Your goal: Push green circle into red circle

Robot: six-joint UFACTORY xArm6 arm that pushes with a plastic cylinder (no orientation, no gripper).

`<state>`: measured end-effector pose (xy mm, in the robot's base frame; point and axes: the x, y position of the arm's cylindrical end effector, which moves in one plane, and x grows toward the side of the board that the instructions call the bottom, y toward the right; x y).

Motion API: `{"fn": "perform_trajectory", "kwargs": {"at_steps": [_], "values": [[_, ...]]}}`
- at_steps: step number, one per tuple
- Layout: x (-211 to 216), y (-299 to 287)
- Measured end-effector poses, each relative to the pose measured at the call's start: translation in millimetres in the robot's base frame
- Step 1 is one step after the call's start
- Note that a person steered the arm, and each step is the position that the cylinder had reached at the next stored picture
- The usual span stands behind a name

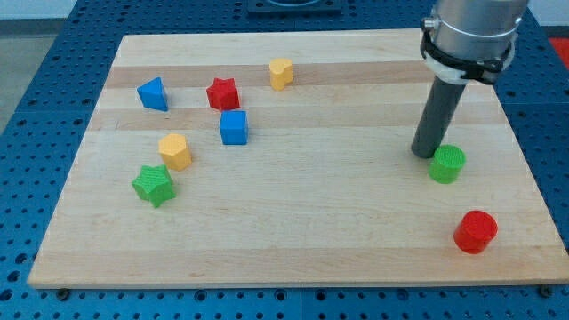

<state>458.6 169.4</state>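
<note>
The green circle (447,164) sits on the wooden board at the view's right. The red circle (476,231) lies below it and slightly to the right, near the board's bottom right corner, apart from it. My tip (424,154) rests on the board just left of the green circle, touching or nearly touching its upper left side. The dark rod rises from it toward the view's top right.
At the view's left are a blue triangle (153,93), a red star (222,92), a yellow block (281,73), a blue cube (234,127), a yellow hexagon (175,151) and a green star (154,185). The board's right edge (532,178) runs close to both circles.
</note>
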Motion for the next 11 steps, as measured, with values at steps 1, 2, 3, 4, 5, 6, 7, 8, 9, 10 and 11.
{"fn": "perform_trajectory", "kwargs": {"at_steps": [1, 2, 3, 4, 5, 6, 7, 8, 9, 10, 11], "values": [[15.4, 6.7], [31.6, 13.3], [44.8, 14.7], [29.5, 18.4], [26.3, 42.7], [26.7, 65.4], [37.2, 62.2], [47.2, 51.6], [58.1, 48.5], [46.9, 48.4], [10.5, 48.4]]}}
